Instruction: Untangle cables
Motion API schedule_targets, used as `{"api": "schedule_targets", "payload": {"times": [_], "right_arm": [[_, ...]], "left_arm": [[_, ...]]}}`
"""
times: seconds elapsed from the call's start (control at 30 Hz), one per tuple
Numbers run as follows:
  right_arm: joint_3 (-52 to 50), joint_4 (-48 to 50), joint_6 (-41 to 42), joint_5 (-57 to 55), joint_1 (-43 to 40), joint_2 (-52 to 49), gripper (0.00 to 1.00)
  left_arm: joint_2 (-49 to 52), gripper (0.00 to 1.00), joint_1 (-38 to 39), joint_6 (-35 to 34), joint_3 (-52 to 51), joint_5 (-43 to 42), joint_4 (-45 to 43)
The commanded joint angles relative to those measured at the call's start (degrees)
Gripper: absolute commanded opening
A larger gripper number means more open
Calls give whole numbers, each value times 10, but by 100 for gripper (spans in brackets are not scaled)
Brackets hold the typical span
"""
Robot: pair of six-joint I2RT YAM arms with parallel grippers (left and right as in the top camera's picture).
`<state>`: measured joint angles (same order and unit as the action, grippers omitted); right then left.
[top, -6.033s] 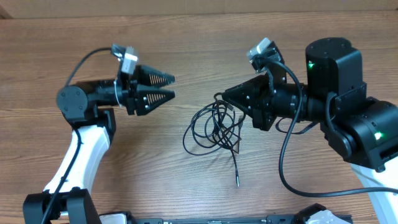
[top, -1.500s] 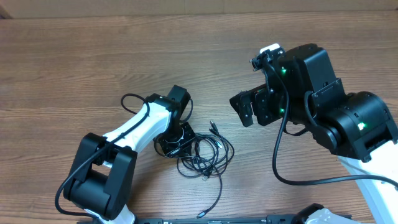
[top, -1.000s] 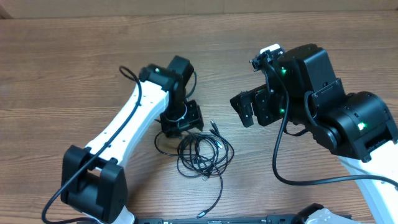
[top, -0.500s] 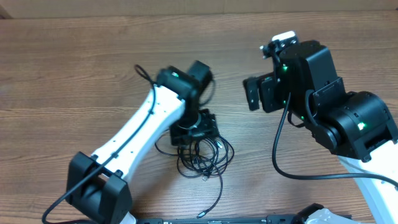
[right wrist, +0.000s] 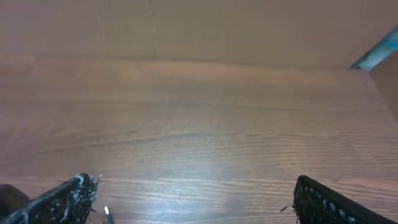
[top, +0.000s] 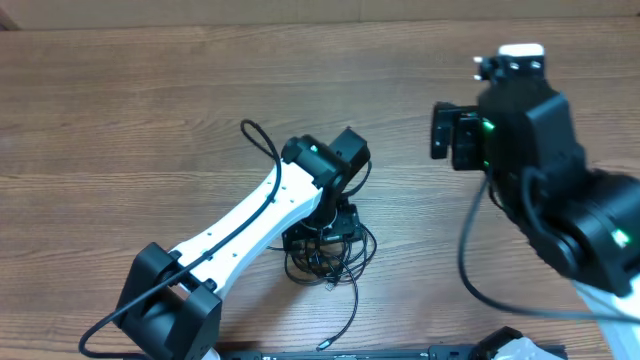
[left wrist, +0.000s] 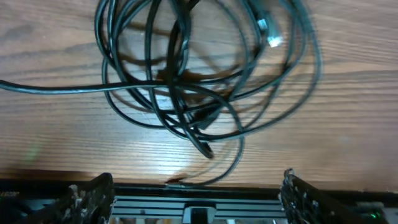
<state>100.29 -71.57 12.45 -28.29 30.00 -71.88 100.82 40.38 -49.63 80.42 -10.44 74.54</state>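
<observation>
left gripper (left wrist: 198, 184) gapes empty over the tangled cables (left wrist: 176, 68), coiled on the wood table (top: 120, 120); right gripper (right wrist: 193, 190) gapes empty, well apart. closing here may pinch several strands, tightening the knot.

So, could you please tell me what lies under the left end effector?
The tangled cables lie under the left end effector, loose on the wooden table, none held by its open fingers. Overhead, the arm covers the coil's upper part.
</observation>
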Motion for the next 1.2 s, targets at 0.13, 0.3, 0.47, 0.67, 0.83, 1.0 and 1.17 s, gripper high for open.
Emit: {"api": "schedule_targets", "payload": {"times": [0.13, 0.3, 0.47, 0.67, 0.83, 1.0, 1.17], "right_arm": [[13, 2, 10, -17, -2, 66, 100], [13, -2, 11, -16, -2, 82, 100], [13, -14, 11, -14, -2, 83, 100], [13, -23, 11, -1, -2, 83, 100], [13, -38, 11, 6, -2, 83, 100], [13, -53, 11, 51, -2, 80, 100], [13, -84, -1, 136, -2, 63, 100]], "left_arm": [[-11, 84, -2, -23, -94, -48, -75], [-11, 71, -2, -33, -136, -70, -116], [-11, 13, -2, -33, -163, -71, -142], [-11, 4, -4, -31, -165, -72, -144], [-12, 4, -28, 26, -141, -72, -118], [-12, 4, -68, 127, -30, -66, -15], [-12, 4, -90, 168, 134, 2, 106]]}}
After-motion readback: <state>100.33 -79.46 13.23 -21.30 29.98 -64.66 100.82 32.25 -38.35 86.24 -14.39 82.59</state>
